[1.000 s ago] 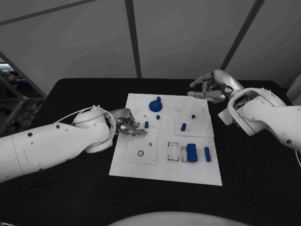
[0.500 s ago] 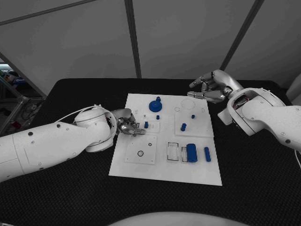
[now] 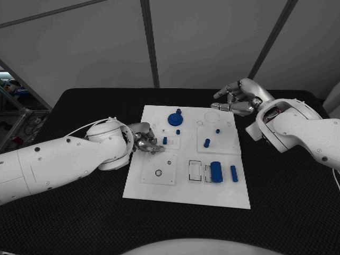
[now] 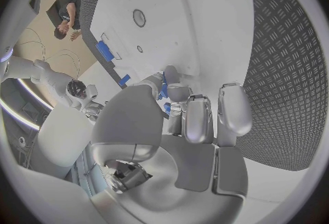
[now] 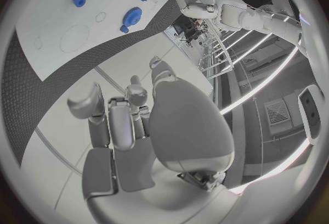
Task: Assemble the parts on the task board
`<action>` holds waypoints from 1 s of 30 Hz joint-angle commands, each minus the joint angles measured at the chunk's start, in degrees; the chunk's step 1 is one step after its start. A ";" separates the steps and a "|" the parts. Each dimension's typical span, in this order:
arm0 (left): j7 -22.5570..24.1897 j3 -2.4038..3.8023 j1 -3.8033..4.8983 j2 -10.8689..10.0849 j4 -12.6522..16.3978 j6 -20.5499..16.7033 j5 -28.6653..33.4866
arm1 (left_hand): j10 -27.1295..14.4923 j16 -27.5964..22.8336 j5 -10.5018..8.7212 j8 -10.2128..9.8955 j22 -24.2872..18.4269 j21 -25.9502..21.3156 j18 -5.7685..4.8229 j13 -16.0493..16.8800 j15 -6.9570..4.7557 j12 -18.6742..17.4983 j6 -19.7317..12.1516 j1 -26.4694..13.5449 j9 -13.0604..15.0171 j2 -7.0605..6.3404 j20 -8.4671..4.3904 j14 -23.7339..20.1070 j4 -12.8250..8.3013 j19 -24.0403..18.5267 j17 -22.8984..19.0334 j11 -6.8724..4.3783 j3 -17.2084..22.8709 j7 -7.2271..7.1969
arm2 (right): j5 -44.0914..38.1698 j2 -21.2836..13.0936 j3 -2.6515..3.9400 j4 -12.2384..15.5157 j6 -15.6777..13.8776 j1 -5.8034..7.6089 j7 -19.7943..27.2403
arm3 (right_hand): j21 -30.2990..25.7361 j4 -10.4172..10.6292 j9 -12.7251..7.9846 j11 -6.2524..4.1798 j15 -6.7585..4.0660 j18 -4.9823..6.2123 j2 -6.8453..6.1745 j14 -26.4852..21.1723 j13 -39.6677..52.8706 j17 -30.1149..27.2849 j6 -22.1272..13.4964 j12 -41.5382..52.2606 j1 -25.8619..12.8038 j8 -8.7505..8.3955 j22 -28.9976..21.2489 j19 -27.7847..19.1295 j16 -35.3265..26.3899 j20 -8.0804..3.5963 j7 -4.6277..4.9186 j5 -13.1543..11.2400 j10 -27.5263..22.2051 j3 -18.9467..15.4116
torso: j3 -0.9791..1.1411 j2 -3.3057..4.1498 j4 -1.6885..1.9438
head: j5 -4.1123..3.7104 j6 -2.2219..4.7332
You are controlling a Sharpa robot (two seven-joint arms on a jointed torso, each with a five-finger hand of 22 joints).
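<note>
- Your left hand (image 3: pixel 145 142) sits at the task board's (image 3: pixel 187 191) left edge, fingers nearly closed above the board near a small blue peg (image 4: pixel 164 90); from the wrist view they look empty, though I can't be sure.
- If you push a peg in tilted, it could jam or slip out and roll across the table (image 3: pixel 86 223).
- Your right hand (image 3: pixel 235 101) hovers beyond the board's far corner, fingers loosely apart, holding nothing.
- You'll find no readable writing or brand anywhere.

dim, even light (wrist views bend edges).
</note>
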 commanded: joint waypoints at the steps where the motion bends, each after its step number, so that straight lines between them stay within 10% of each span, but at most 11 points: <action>1: -0.54 0.04 0.11 0.07 0.00 1.49 0.24 | 0.48 0.29 0.04 0.28 0.64 0.22 0.38 0.15 -0.26 0.29 0.09 0.12 -0.07 -0.70 -0.01 2.14 -0.05 0.26 0.07 0.05 0.85 -0.38 | -0.17 0.00 0.03 0.07 0.27 0.07 0.19 | -0.23 -0.04 0.05 -0.35 -0.44 0.59 0.28 2.68 0.02 1.66 0.53 -0.06 0.00 0.22 -0.01 -0.09 -0.31 -0.29 0.01 0.35 -0.08 -0.05 | -0.04 0.00 0.01 | 0.01 -0.10; 30: -1.41 0.18 0.11 -1.07 0.24 2.37 0.19 | 1.30 0.29 -0.03 0.50 1.38 0.78 0.22 1.08 -0.30 0.55 0.52 1.61 -0.17 -0.02 -0.04 2.17 -0.43 0.57 0.12 -0.08 4.16 -0.55 | -0.17 0.11 0.03 -0.04 0.33 0.03 0.30 | -0.25 -0.01 0.07 -0.37 -0.46 0.59 0.32 2.68 0.00 1.63 0.65 -0.06 -0.05 0.29 -0.02 -0.07 -0.34 -0.31 -0.02 0.38 -0.07 -0.06 | -0.07 -0.01 0.05 | 0.22 0.15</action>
